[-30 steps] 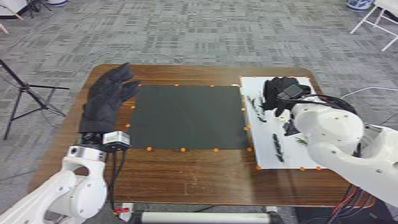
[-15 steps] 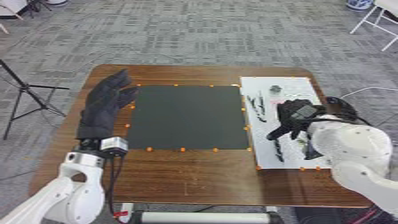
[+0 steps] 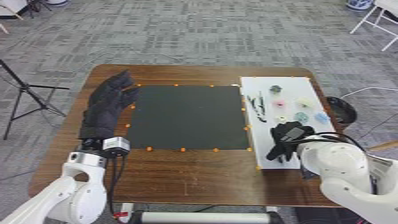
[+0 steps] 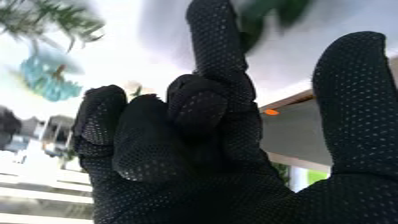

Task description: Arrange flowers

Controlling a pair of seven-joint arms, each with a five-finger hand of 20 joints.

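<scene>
My left hand [image 3: 107,107] rests open over the table's left side, beside the dark panel. Over the near half of the white board is my right hand [image 3: 289,136], covering part of a dark stem. Farther back on the board, dark stems [image 3: 258,107] lie along its left side. Several small flower heads lie beyond the right hand, among them a pink one [image 3: 280,103] and a teal one [image 3: 301,117]. In the right wrist view, the right hand [image 4: 222,135] holds nothing, one finger and the thumb straight, others bent; a teal flower [image 4: 49,77] and blurred dark greenery [image 4: 275,15] show beyond.
A dark square panel [image 3: 187,117] with orange markers around it covers the middle of the brown table [image 3: 213,180]. The white board [image 3: 266,162] lies to its right. A black round object [image 3: 341,110] is at the table's right edge.
My right hand has moved from the board's far end toward its near end, uncovering the flower heads. The left hand has barely moved.
</scene>
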